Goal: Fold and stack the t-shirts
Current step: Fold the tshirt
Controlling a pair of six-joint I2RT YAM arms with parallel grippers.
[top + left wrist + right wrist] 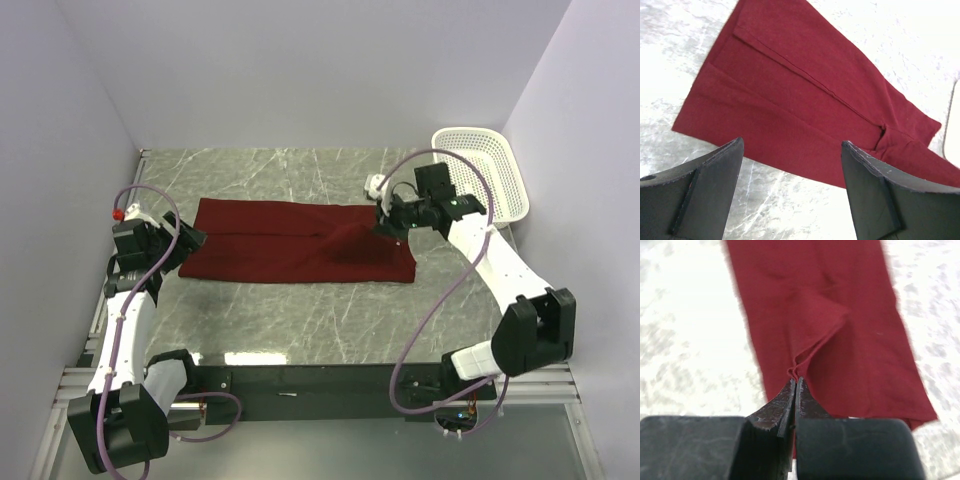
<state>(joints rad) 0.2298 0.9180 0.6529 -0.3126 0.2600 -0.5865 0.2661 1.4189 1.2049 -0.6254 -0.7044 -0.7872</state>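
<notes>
A dark red t-shirt point(290, 245) lies folded into a long flat strip across the middle of the marble table point(300, 320). My right gripper point(381, 226) is at the strip's right end, shut on a pinch of cloth that rises in a small tent. In the right wrist view the t-shirt point(850, 340) bunches right at the tips of that gripper point(796, 380). My left gripper point(190, 241) hovers at the strip's left end with nothing in it. In the left wrist view that gripper point(792, 145) stands open over bare table, just short of the t-shirt point(790, 95).
A white mesh basket point(487, 170) stands at the back right corner, behind the right arm. The table is bare just beyond the t-shirt's right end. Walls close in the table on the left, back and right.
</notes>
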